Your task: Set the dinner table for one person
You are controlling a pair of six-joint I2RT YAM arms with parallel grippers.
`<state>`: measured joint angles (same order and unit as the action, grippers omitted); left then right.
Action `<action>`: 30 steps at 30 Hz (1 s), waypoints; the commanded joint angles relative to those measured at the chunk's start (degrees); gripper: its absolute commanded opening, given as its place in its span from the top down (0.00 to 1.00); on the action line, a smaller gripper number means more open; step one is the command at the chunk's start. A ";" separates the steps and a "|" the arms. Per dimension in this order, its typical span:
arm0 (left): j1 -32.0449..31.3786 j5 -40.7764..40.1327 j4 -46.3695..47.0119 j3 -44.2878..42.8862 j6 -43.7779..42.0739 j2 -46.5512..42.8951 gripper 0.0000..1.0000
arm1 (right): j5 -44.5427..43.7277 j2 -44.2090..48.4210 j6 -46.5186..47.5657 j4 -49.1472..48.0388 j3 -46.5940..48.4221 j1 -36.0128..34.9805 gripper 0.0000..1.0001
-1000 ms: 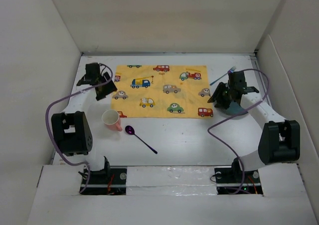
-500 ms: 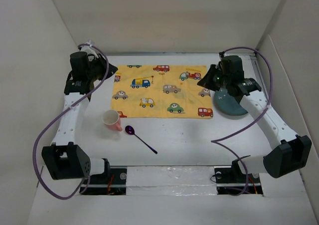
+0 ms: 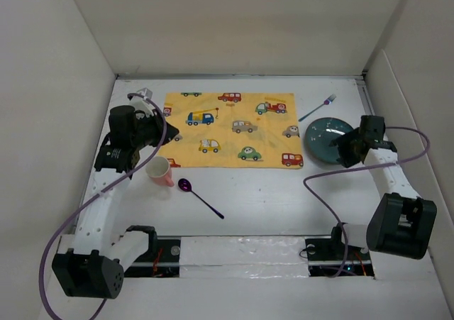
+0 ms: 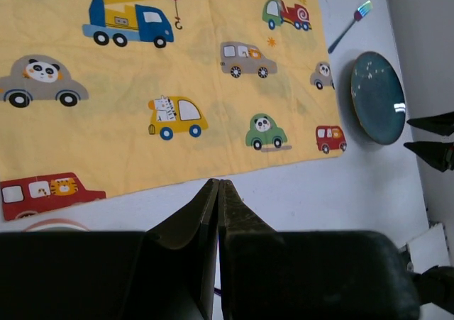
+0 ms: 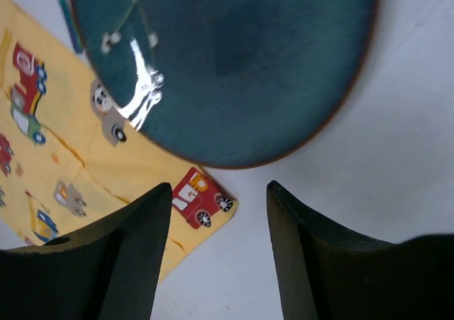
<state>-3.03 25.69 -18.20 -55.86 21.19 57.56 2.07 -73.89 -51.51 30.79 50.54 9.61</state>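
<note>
The dinner table (image 3: 277,199) is a white surface carrying a yellow car-print placemat (image 3: 230,128). A dark teal plate (image 3: 325,137) lies right of the mat, with a blue fork (image 3: 317,108) behind it. A pink cup (image 3: 159,171) and a purple spoon (image 3: 201,196) lie in front of the mat's left end. My left gripper (image 3: 160,130) hovers by the mat's left edge, behind the cup, shut and holding nothing (image 4: 218,184). My right gripper (image 3: 347,150) is at the plate's near right rim, open and empty (image 5: 220,189), with the plate (image 5: 227,57) ahead of its tips.
White walls (image 3: 50,121) enclose the table on the left, back and right. The arm bases (image 3: 149,252) sit at the near edge. The right gripper's fingertips (image 4: 429,137) show at the right edge of the left wrist view, next to the plate (image 4: 377,96).
The left arm pulled back from the far left corner toward the cup and closed. The right arm swung from over the plate's left side to its near right rim and opened.
</note>
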 commanded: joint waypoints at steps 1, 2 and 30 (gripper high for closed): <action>-3.29 -1.52 -0.87 -1.00 -3.43 -2.01 1.00 | 0.13 3.40 -5.18 -5.55 -1.67 5.32 0.36; -3.91 -2.04 -1.66 -1.36 -4.39 -2.01 1.00 | 0.13 3.31 -5.53 -6.69 -2.20 6.73 0.35; -7.78 -8.29 -2.37 -2.77 -4.32 -1.75 0.76 | 9.45 -19.10 -9.93 -17.07 -6.60 17.55 0.52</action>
<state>-10.76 18.00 -21.08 -56.95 17.41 56.73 12.47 -89.93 -60.75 14.76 44.34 26.68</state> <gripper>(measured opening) 0.239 0.505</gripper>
